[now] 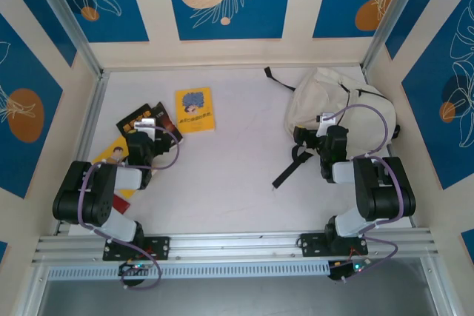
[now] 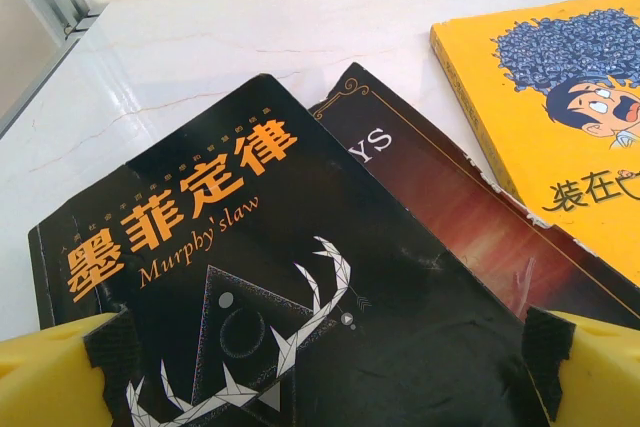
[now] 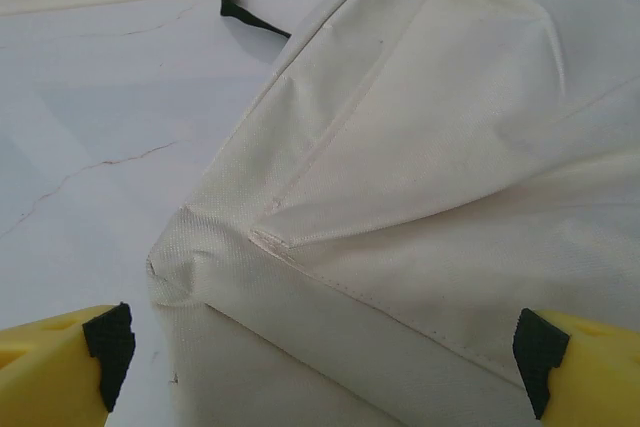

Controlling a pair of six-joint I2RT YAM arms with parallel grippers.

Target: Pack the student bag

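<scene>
The student bag (image 1: 337, 101), a cream fabric backpack with black straps, lies at the back right of the table. My right gripper (image 1: 326, 123) is at its near edge. In the right wrist view the yellow fingers (image 3: 60, 357) stand wide apart on either side of a cream corner of the bag (image 3: 420, 197), and the gripper (image 3: 325, 357) is open. My left gripper (image 1: 148, 125) hovers over a black "Murphy's law" book (image 2: 270, 297), open (image 2: 325, 367), with the cover between its pads (image 2: 120, 347).
A dark red-brown book (image 2: 450, 217) lies under the black one, and a yellow cartoon book (image 1: 195, 109) sits beside them. Another yellow book (image 1: 115, 152) pokes out by the left arm. A black strap (image 1: 289, 168) trails from the bag toward the table's middle.
</scene>
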